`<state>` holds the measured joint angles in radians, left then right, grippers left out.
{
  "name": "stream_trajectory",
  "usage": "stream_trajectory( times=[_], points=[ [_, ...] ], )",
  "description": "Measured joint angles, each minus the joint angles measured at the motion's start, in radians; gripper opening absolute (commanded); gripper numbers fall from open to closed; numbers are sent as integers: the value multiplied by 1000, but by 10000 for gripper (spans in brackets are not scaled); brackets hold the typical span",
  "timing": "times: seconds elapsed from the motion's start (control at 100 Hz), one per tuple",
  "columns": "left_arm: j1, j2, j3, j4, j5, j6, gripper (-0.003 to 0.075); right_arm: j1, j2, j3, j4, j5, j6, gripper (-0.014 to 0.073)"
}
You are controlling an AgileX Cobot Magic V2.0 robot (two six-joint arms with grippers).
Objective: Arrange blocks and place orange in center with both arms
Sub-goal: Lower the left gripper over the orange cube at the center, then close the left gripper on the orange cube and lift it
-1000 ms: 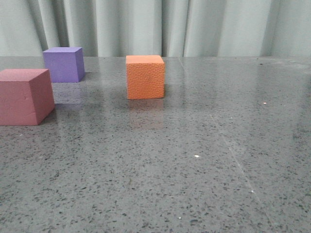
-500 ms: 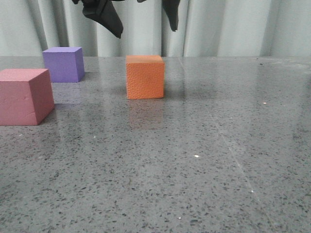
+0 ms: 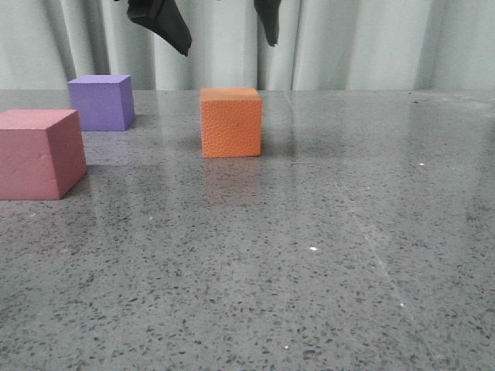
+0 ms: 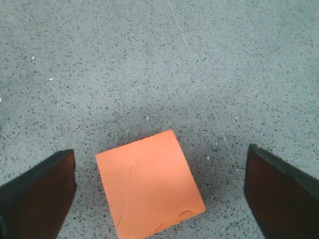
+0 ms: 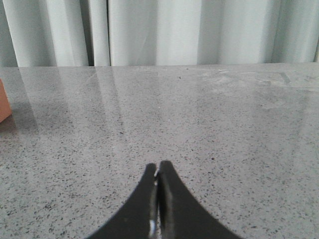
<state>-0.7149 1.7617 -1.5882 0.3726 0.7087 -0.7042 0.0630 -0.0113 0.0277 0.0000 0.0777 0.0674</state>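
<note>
Three cubes are sitting on the tabletop (image 3: 309, 255), none gripped, so arranging is not yet begun. Nearest, at the left edge, the pink-red cube (image 3: 39, 154) is resting flat. Farther back, near centre, the orange cube (image 3: 230, 122) is standing square, slightly yawed in the left wrist view; being a cube, it is showing no long axis. Farthest left, the purple cube (image 3: 100, 102) is sitting well apart. Above the orange cube, the left pincer (image 3: 224, 27) is hanging with fingers spread wider than it. The right pincer (image 5: 158, 172) is pressed together, holding nothing.
</note>
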Motion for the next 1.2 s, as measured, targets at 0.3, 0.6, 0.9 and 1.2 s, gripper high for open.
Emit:
stream_trajectory(
  times=[0.3, 0.6, 0.9, 1.2],
  points=[
    [0, 37, -2, 2, -14, -27, 638, 0, 0, 0, 0, 0, 0, -67],
    [0, 128, -2, 3, 12, -69, 638, 0, 0, 0, 0, 0, 0, -67],
    [0, 177, -2, 11, 44, -78, 573, 0, 0, 0, 0, 0, 0, -67],
    [0, 168, -6, 41, 46, -78, 141, 0, 0, 0, 0, 0, -2, -67]
  ],
)
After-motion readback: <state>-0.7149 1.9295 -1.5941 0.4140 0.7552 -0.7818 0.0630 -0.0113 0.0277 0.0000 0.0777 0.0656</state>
